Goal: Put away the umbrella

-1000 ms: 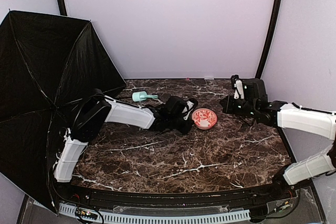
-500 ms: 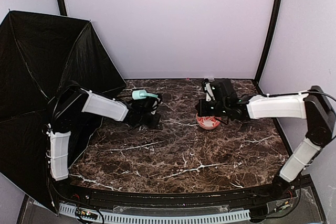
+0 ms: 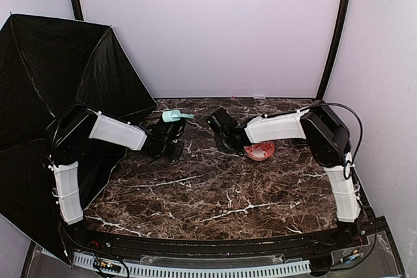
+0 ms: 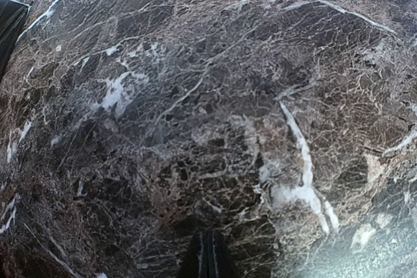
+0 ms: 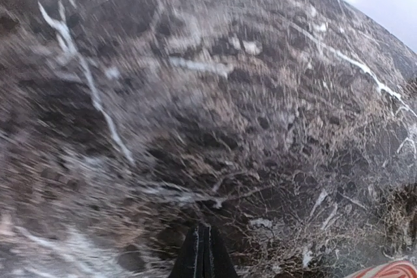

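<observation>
Black underside fabric of the umbrella (image 3: 58,83) is seen spread fully open and tipped on its side at the left edge of the bench (image 3: 228,200), where part of the canopy overhangs the bench edge. Its mint handle (image 3: 172,116) projects over the rear left of the bench surface. The umbrella is not yet collapsed, and no contact with it is shown.

Over the last second both arms have been repositioned toward the handle. The left tool (image 3: 171,149) has been withdrawn from the bench centre and is now placed just in front of the handle, low over the marble. The right tool (image 3: 216,120) has been swung in from the right side and carried past the orange-and-white bowl (image 3: 259,152). It is now located near the handle on its right, with the bowl left behind its forearm.

In each wrist view the fingers are pressed together with nothing between them, as shown for the left tool (image 4: 207,262) and the right tool (image 5: 203,255). Mostly marble is seen ahead of them, and the right view is blurred by motion.

The approach phase is judged to be under way. Before the handle can be gripped, at least one tool must be opened
</observation>
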Robot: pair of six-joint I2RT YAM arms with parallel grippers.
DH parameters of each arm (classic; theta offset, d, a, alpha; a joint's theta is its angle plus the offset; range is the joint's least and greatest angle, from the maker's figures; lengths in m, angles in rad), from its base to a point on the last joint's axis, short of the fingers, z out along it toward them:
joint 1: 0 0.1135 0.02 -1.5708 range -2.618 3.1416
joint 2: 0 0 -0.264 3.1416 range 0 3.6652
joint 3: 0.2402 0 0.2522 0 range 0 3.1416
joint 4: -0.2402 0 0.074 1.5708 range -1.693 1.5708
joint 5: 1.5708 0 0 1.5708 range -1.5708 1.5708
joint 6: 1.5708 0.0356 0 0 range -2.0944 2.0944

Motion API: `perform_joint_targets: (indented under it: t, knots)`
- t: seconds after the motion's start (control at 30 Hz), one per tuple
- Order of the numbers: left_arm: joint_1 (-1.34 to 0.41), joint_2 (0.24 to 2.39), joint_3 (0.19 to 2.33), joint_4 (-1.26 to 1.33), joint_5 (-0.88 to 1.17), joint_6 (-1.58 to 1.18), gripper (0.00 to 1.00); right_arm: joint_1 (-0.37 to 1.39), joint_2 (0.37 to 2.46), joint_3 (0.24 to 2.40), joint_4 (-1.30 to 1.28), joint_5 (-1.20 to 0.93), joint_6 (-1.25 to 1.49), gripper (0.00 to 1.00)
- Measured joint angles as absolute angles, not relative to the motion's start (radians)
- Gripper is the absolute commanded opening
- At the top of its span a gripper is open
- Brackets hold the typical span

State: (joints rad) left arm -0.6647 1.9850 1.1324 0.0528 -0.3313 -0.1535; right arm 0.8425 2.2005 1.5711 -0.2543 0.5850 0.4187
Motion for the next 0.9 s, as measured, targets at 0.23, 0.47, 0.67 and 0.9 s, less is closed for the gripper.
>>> perform_joint_targets:
  t: [0.23,0.47,0.67,0.9]
  knots:
    - [-0.664,1.983,1.132,0.051,-0.331,-0.149,0.00,0.845,2.243,1.570,-0.374,0.730,0.393,0.00]
    - [-0.664,1.983,1.132,0.051,-0.330,-0.137,0.00,0.836,2.170,1.425,-0.411,0.828,0.406,0.00]
    - [-0.664,1.983,1.132,0.052,-0.328,-0.127,0.00,0.778,2.078,1.252,-0.422,0.862,0.468,0.00]
    - [-0.664,1.983,1.132,0.052,-0.322,-0.114,0.00,0.701,1.945,1.065,-0.416,0.845,0.538,0.00]
